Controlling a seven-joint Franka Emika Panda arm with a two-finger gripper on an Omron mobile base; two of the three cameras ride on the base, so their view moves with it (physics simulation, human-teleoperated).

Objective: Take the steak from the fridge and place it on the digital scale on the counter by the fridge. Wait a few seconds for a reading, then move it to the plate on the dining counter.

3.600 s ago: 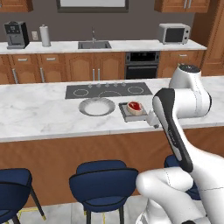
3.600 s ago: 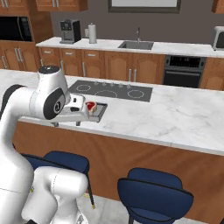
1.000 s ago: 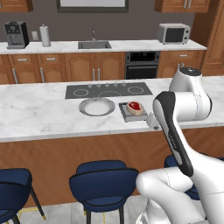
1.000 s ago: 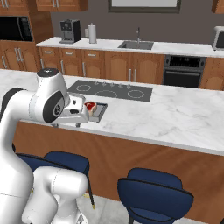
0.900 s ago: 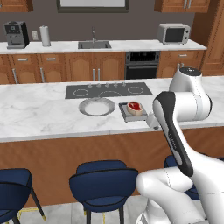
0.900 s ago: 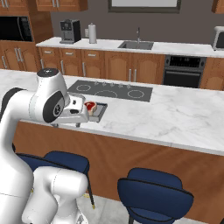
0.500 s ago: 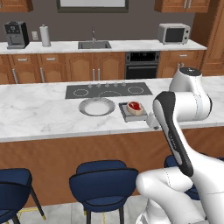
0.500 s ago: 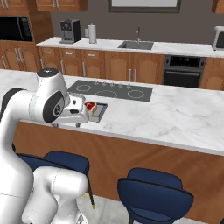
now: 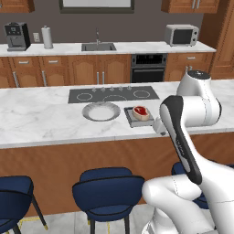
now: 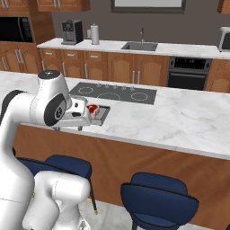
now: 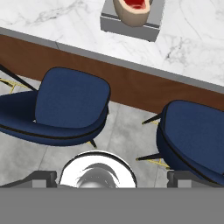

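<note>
The steak [image 9: 140, 112] [image 10: 92, 108] [image 11: 133, 9], red with a pale rim, lies on the digital scale [image 9: 136, 120] [image 10: 103, 115] [image 11: 127, 24], a square grey slab. The scale rests on the dining counter [image 9: 45, 123] [image 10: 179, 117] [image 11: 192, 43], just right of the plate [image 9: 87, 112]. My gripper [image 9: 159, 129] [image 10: 72, 127] [image 11: 114, 180] hangs short of the counter's front edge, a little in front of the scale, pointing down. Its fingertips stand wide apart, open, with nothing between them. The fridge is out of view.
A black cooktop [image 9: 114, 94] [image 10: 114, 94] lies behind the plate and scale. Blue stools [image 9: 107, 183] [image 10: 159, 200] [image 11: 65, 105] stand below the counter's wood front. The rear counter carries a sink [image 9: 98, 46], a microwave [image 9: 182, 34] and a coffee machine [image 9: 16, 36].
</note>
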